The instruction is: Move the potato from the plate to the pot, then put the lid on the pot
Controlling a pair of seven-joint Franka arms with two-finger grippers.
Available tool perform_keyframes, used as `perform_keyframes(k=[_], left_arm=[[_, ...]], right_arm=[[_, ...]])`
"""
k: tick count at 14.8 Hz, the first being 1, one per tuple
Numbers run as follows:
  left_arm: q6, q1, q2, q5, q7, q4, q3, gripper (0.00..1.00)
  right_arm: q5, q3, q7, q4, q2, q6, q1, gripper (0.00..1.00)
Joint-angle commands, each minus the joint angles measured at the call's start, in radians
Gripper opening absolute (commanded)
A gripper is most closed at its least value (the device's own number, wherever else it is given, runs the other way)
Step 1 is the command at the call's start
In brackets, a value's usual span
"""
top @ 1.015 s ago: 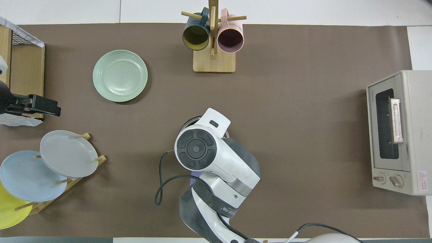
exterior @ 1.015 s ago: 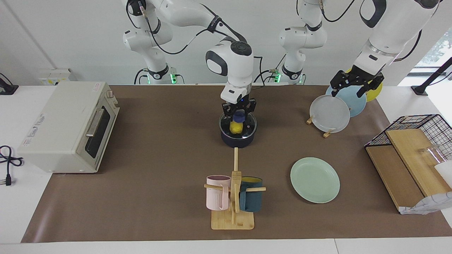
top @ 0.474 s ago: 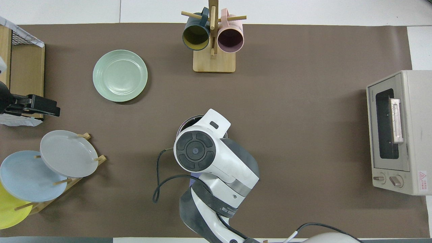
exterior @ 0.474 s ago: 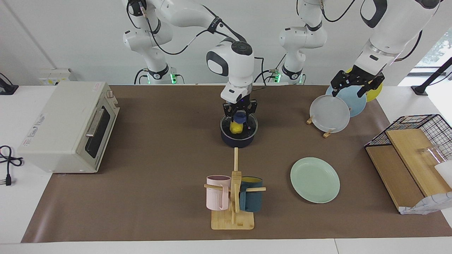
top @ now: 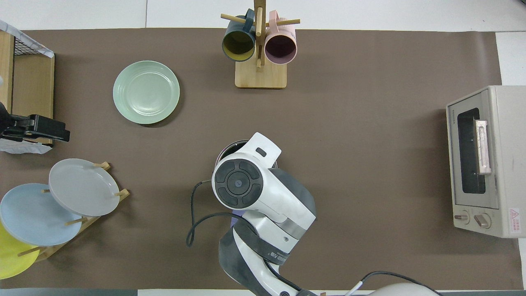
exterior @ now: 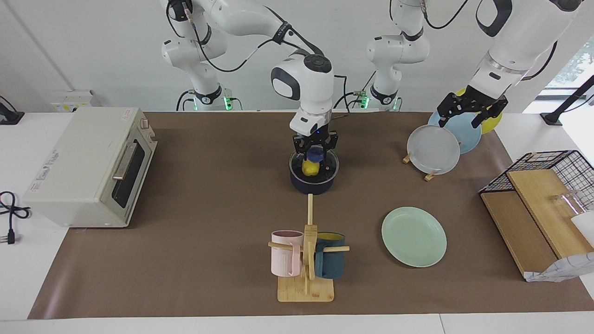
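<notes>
the right gripper (exterior: 314, 149) is pinched on the blue knob of the lid (exterior: 325, 163), holding it over the pot (exterior: 313, 182) — the glass disc looks level with the rim, seated or nearly so. the potato (exterior: 310, 168) shows yellow through the glass, already inside, and the plate (exterior: 414, 236) lies bare, farther from the robots toward the left arm's end. the lid is stiff, slick and breakable, light enough for two fingers; the knob is the only sound hold, and its metal rim should meet the pot squarely. the left gripper (exterior: 468, 109) waits spread wide over the rack of plates (exterior: 434, 148) — holding nothing.
</notes>
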Motion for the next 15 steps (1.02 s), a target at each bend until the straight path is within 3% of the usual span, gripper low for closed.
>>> perform_keyframes(k=[1,3,8,15], left_arm=[[-0.013,0.035,-0.002,0.010,-0.002,0.008,-0.027,1.00],[-0.012,0.055,-0.002,0.010,-0.002,0.008,-0.048,1.00],[-0.015,0.055,-0.005,0.010,-0.001,0.006,-0.046,1.00],[-0.018,0.055,-0.005,0.010,-0.001,0.006,-0.045,1.00]], right_arm=[[-0.026,-0.001,-0.008,-0.010,0.011,0.008,-0.041,1.00],[-0.026,-0.001,-0.011,0.009,0.006,-0.034,-0.069,1.00],[-0.011,-0.001,-0.069,0.184,-0.011,-0.267,-0.142,1.00],[0.065,-0.003,-0.175,0.211,-0.143,-0.410,-0.241,1.00]])
